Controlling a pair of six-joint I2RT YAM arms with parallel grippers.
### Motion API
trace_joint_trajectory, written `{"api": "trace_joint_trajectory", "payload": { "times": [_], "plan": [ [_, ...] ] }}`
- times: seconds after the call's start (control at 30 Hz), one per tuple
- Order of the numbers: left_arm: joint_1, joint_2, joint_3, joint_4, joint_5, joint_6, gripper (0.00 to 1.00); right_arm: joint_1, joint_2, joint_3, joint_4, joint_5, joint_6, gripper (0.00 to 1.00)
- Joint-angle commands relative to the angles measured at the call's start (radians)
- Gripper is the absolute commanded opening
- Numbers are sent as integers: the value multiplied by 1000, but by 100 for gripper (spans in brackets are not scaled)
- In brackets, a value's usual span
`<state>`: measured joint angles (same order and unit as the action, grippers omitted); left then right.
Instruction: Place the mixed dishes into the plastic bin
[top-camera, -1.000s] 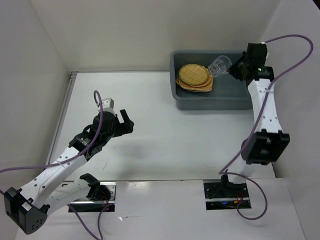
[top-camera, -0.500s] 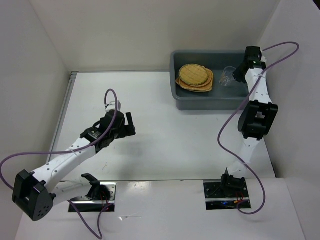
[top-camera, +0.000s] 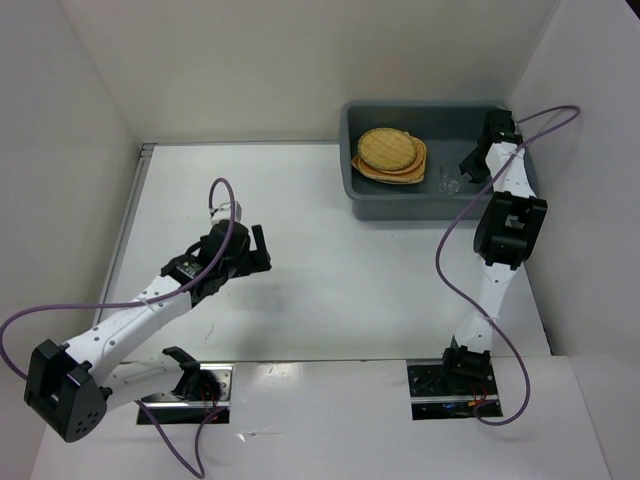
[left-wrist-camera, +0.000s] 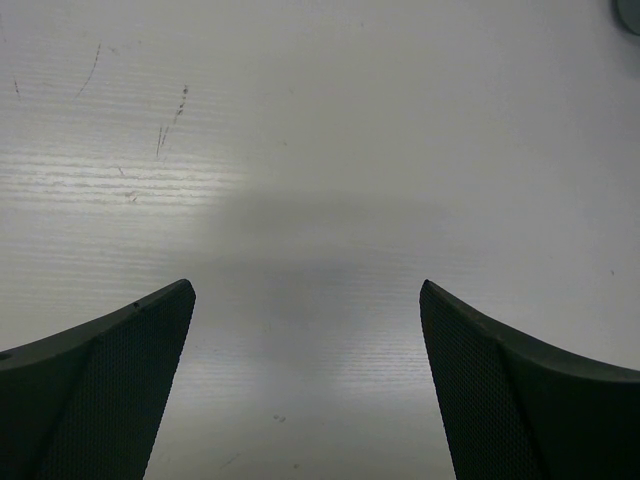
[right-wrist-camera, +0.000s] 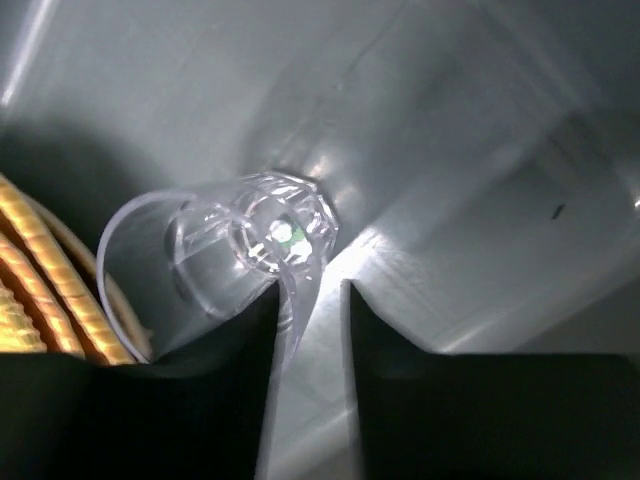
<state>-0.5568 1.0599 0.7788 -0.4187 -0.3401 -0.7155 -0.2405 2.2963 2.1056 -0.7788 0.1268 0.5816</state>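
Cup (right-wrist-camera: 240, 250) of clear glass sits in plastic bin beside woven plates (top-camera: 390, 155).

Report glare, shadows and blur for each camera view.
Right wrist view: bright glare on the glass cup and the plastic bin wall, jaws nearly black, slightly soft. Left wrist view: a broad soft shadow on the table between the jaws, scratches sharp. Top external view: even light, faint arm shadows.
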Motion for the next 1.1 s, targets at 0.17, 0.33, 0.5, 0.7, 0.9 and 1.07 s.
{"api": "trace_joint_trajectory", "payload": {
  "times": [0.17,0.33,0.5,0.7,0.9,1.07],
  "plan": [
    [6,-20,2,23,-7,-24,100,-3,-133,33,6,-32,-14,64],
    [6,-20,2,23,3,-24,100,-3,-308,25,6,-55,-23,73],
    [6,-29,11,12,-19,-35,100,-3,-530,-145,68,-219,-60,87],
    [6,-107,11,23,-69,-59,100,21,-877,-616,170,-418,-101,94],
    [6,-83,11,34,-54,-48,100,53,-1124,-946,93,-357,-146,100],
    [6,-113,-12,43,-53,-59,100,53,-1297,-1125,3,-424,-132,100]
  ]
}}
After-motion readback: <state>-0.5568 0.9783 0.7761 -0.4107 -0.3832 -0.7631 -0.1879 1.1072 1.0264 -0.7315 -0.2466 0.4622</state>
